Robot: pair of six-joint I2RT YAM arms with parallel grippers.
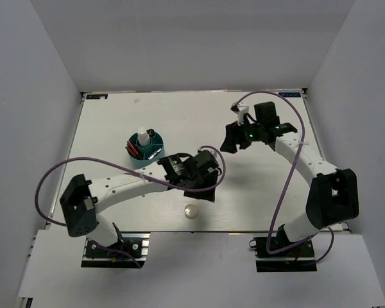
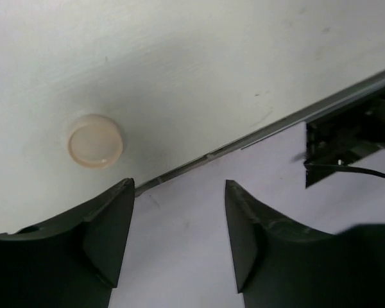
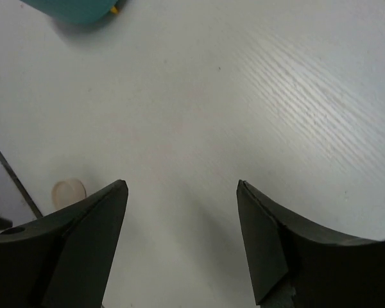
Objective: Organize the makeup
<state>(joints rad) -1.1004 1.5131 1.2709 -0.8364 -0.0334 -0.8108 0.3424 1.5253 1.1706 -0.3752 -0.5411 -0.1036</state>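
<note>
A tiny round clear jar (image 1: 191,211) lies on the white table near its front edge. It also shows in the left wrist view (image 2: 95,141) and small in the right wrist view (image 3: 68,191). My left gripper (image 1: 200,192) is open and empty, just above and right of the jar (image 2: 179,186). The teal holder (image 1: 145,147) at middle left holds a white bottle (image 1: 143,136), red and black pencils (image 1: 135,150) and other makeup. My right gripper (image 1: 229,142) is open and empty over bare table at the right (image 3: 181,186).
The table's front edge (image 2: 256,131) runs right below the jar, with a black mount beyond it (image 2: 346,144). A corner of the teal holder (image 3: 77,9) shows at the top left of the right wrist view. White walls enclose the table.
</note>
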